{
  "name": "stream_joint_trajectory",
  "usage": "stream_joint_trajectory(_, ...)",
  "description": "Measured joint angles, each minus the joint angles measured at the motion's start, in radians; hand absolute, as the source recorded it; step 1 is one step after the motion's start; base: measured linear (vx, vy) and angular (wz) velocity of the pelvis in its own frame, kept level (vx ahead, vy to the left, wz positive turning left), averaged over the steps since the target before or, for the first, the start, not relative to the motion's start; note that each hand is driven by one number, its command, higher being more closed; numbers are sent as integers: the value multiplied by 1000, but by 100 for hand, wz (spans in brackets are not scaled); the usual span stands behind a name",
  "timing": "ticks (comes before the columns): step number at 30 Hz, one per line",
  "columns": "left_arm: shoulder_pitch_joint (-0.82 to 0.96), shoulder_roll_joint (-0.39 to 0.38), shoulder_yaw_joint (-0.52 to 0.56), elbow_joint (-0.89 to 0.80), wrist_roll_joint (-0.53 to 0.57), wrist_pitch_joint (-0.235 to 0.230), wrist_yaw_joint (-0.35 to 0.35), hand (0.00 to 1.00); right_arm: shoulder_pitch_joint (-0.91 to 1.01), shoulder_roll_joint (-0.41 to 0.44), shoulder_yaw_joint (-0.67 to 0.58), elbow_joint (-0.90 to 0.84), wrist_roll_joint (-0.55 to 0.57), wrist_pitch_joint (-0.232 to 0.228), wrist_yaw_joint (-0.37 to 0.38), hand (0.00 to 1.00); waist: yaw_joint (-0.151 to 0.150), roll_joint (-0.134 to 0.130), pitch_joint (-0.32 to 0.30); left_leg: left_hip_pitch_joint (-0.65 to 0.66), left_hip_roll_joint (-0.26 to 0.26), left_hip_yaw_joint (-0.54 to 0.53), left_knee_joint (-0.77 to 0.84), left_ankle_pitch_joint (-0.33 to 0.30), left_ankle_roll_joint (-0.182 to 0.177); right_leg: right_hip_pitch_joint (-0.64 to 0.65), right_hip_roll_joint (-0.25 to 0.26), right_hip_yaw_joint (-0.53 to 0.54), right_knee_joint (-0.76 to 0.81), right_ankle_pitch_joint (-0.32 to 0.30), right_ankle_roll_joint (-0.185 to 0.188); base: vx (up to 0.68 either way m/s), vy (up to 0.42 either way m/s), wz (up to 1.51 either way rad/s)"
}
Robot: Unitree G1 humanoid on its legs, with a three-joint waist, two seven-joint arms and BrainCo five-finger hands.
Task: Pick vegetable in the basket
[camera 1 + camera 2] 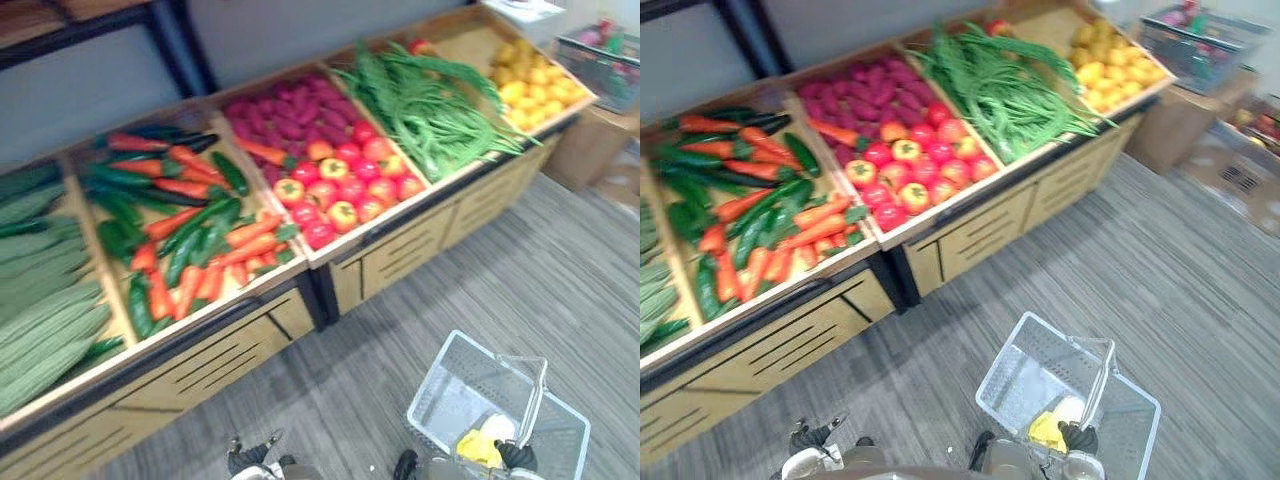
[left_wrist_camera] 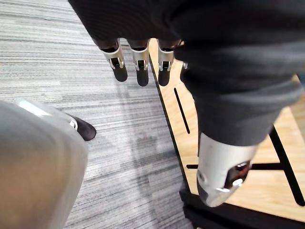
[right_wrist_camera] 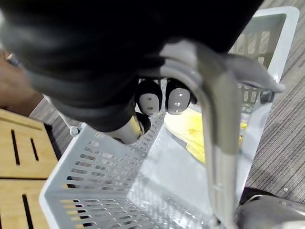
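Step in hand: approach for a pick. The robot is standing in front of the bench (image 1: 220, 350), and neither hand is grasping a vegetable. The vegetables are lying in the bench compartments. The carrots (image 1: 250, 245) are mixed with dark green cucumbers (image 1: 195, 235) nearest the left arm, the tomatoes (image 1: 345, 190) are in the next compartment, and the green beans (image 1: 430, 110) are beyond. A yellow item (image 1: 478, 447) is already lying in the basket (image 1: 440, 395), which is sitting low at the robot's right side, well apart from the bench.

The right hand (image 3: 150, 98) is curling its fingers round the basket's handle (image 3: 217, 124) and is carrying it.

The left hand (image 2: 139, 59) is hanging low near the bench front, with its fingers straight and slightly spread and its thumb set apart. It is touching nothing.

Next move, as judged: the left hand is going to need to rise over the bench edge, close round one top-lying piece, and cross to the basket. The pieces are lying piled, so neighbouring pieces may shift.
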Motion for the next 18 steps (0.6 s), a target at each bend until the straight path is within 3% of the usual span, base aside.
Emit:
stream_joint_trajectory(3, -3, 11, -19, 12, 2, 1, 1, 0, -22, 4, -1, 41, 0, 1, 0, 100, -2, 3, -1, -3, -29, 106, -78, 31, 14, 44, -5, -41, -89, 11, 19, -41, 123, 80)
stream_joint_trajectory(7, -14, 27, -37, 43, 13, 7, 1, 0, -23, 5, -7, 61, 0, 5, 0, 100, -8, 10, -3, -16, -67, 84, -131, 49, 32, 88, -12, -91, -185, 41, 67, -77, 133, 53)
stream_joint_trajectory(8, -14, 36, -46, 52, 19, 8, 1, 0, -23, 6, -7, 63, 0, 7, 0, 100, -26, 12, -4, -33, -83, 58, -146, 60, 38, 93, -19, -120, -193, 49, 79, -97, 112, 60)
stream_joint_trajectory(14, -14, 95, -76, 72, 19, 9, 3, 0, -44, 26, 11, 69, -1, 15, -2, 100, -22, -12, 4, -53, -104, 41, -165, 60, 44, 86, -31, -128, -211, 67, 95, -95, 100, 19)
stream_joint_trajectory(18, -11, 120, -97, 103, 19, 11, 5, 0, -47, 25, 26, 69, -1, 21, -2, 100, -13, -19, 7, -55, -119, 50, -166, 47, 58, 75, -37, -78, -219, 69, 105, -52, 82, -7)
